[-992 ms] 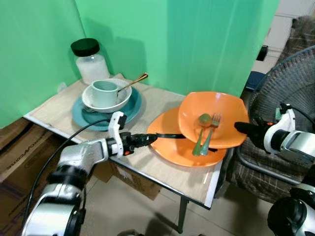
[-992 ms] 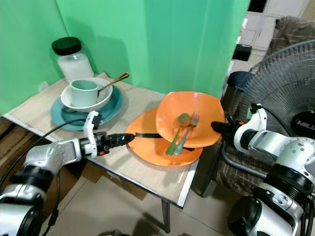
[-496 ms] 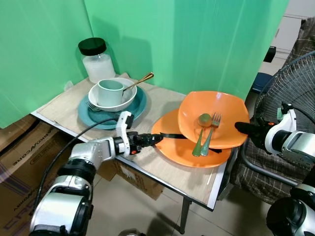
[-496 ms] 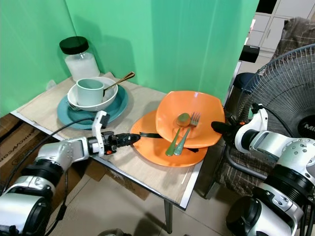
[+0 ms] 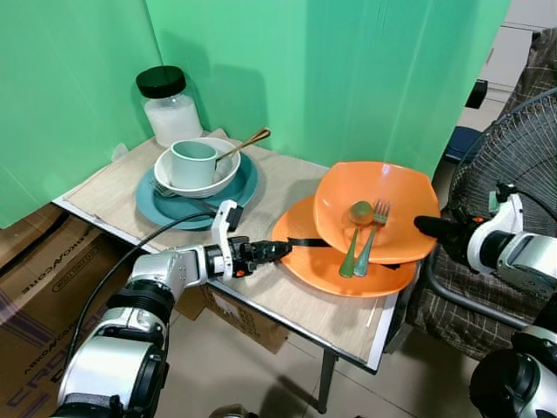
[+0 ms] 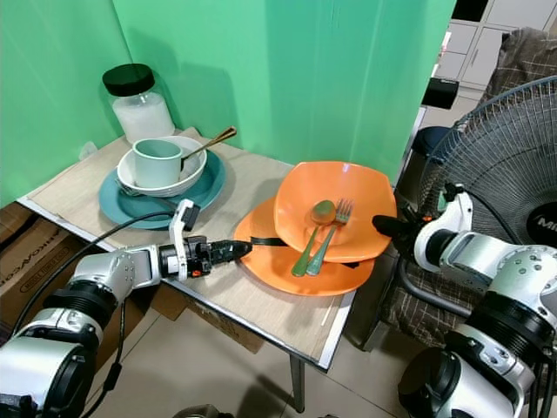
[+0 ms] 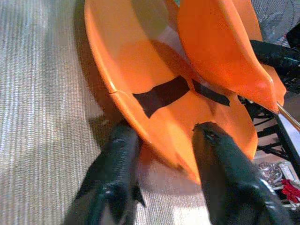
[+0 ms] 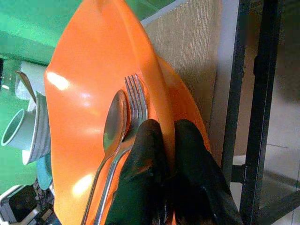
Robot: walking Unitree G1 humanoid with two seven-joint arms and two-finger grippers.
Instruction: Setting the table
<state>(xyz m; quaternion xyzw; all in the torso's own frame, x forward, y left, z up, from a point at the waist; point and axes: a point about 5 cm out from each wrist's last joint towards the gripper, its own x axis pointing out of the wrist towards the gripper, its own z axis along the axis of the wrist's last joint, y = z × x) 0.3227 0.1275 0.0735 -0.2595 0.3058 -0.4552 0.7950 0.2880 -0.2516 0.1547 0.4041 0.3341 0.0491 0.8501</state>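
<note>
An orange flat plate [image 5: 322,266] lies on the wooden table [image 5: 287,300], with a black strip [image 7: 159,93] across it. Above it, tilted, hangs an orange bowl [image 5: 396,196] with a green spoon [image 5: 359,212] and a fork [image 5: 378,213] inside. My right gripper [image 8: 166,125] is shut on the bowl's right rim, one finger inside, clear of the cutlery. From the left, my left gripper [image 5: 277,251] reaches the flat plate's near rim. Its fingers [image 7: 117,159] stand open, one on either side of that rim.
At the table's back left a teal plate [image 5: 161,207] carries a white bowl [image 5: 178,185] with a green cup [image 5: 191,161] and a gold spoon [image 5: 245,142]. A black-lidded jar [image 5: 168,109] stands behind. A fan [image 5: 513,148] is at the right, cardboard boxes [image 5: 26,261] under the left.
My left gripper has slid right along the table, and the flat plate has moved with it. The right gripper keeps the bowl where it was. The camera has shifted a little.
</note>
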